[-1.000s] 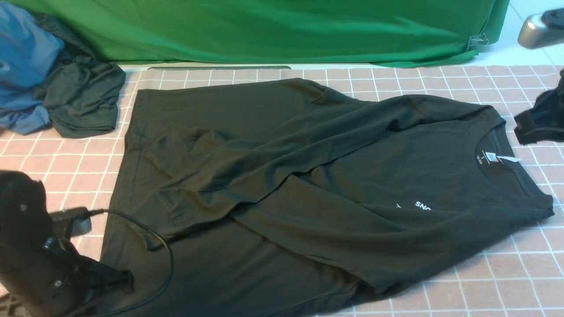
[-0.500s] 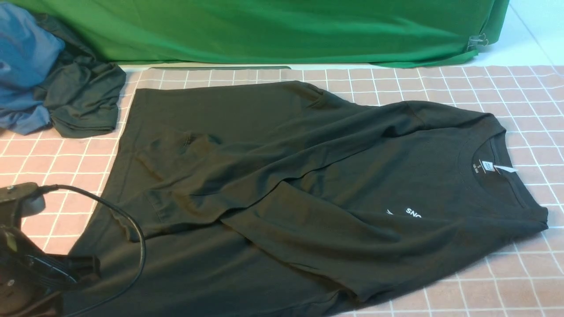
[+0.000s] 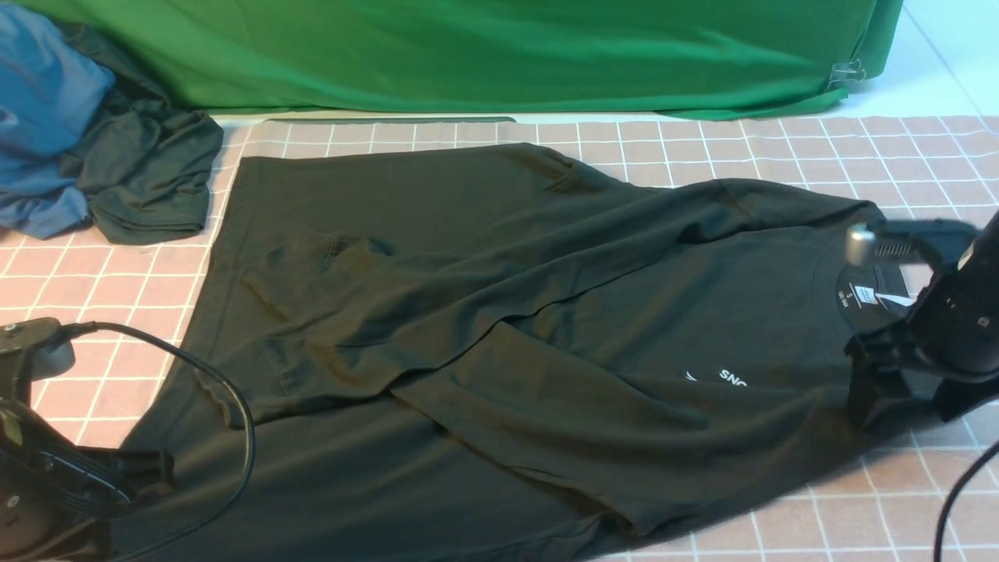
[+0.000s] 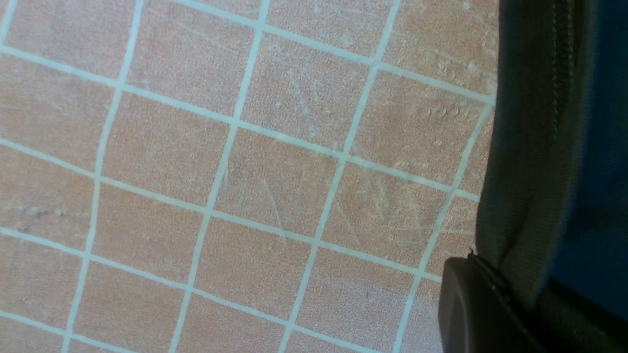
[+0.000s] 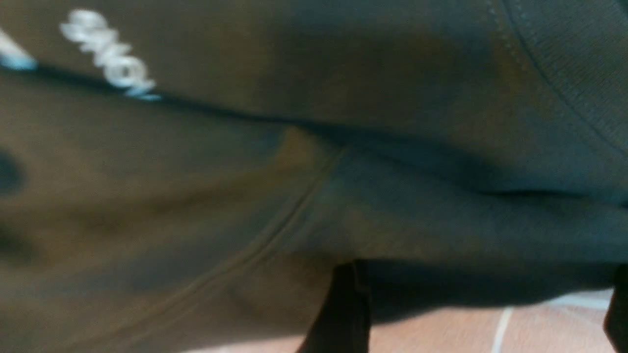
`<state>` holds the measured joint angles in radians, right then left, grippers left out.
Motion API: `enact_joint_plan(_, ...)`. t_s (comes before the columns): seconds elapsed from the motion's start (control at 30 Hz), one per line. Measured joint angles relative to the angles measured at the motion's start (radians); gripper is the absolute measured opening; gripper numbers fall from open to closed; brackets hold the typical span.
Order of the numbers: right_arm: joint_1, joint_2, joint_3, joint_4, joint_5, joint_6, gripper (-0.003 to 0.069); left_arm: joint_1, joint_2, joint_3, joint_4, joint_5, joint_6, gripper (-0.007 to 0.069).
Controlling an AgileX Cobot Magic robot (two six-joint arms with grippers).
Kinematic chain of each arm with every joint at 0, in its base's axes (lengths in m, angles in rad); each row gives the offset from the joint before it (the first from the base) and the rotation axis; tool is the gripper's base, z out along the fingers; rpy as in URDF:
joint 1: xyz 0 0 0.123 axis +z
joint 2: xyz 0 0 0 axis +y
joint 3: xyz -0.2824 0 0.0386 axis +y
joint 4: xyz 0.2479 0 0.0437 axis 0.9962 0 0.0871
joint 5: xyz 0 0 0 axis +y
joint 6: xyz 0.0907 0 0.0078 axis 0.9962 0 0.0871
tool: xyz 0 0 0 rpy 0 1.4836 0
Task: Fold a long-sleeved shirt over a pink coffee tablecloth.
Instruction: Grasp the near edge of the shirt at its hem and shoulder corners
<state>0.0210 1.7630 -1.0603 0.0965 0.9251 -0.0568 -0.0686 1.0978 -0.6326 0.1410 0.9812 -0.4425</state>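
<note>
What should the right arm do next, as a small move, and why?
Probably ease the right gripper forward a little and close its jaws on the long-sleeved shirt. The jaws stand open at the shirt's shoulder edge, the pink coffee tablecloth showing between them, so nothing is gripped yet.

We find the large black cotton long-sleeved shirt (image 3: 499,328) lying on the wide pink grid-checked tablecloth (image 3: 780,148). Its collar points toward the cloth's right edge and its hem toward the near-left corner, with both sleeves folded across its body. At the far-left corner lies a small dark grey garment (image 3: 148,179), with a crumpled blue garment (image 3: 39,117) touching its left side. A plain green cloth (image 3: 468,55) runs behind the far edge.
</note>
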Motion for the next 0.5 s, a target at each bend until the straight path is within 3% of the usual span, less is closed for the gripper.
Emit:
enact_joint_plan(0.17, 0.004, 0.035, 0.0, -0.014, -0.051, 0.017, 0.0688, 0.0, 0.0, 0.0, 0.0, -0.001, 0.001, 0.0032)
enact_joint_plan(0.23, 0.005, 0.039, 0.0, -0.013, -0.061, 0.017, 0.0655, 0.0, 0.0, 0.0, -0.002, -0.001, 0.001, 0.0032)
enact_joint_plan(0.3, 0.005, 0.039, 0.0, -0.013, -0.061, 0.012, 0.0544, 0.0, 0.0, 0.0, -0.003, -0.001, 0.001, 0.0032)
enact_joint_plan(0.37, 0.005, 0.039, 0.0, -0.013, -0.056, -0.015, 0.0325, 0.0, 0.0, 0.0, -0.003, -0.001, 0.001, 0.0032)
enact_joint_plan(0.43, 0.005, 0.039, 0.0, -0.013, -0.045, -0.036, 0.0163, 0.0, 0.0, 0.0, -0.003, -0.001, 0.001, 0.0032)
enact_joint_plan(0.5, 0.005, 0.039, 0.0, -0.012, -0.029, -0.056, 0.0069, 0.0, 0.0, 0.0, -0.003, -0.001, 0.001, 0.0032)
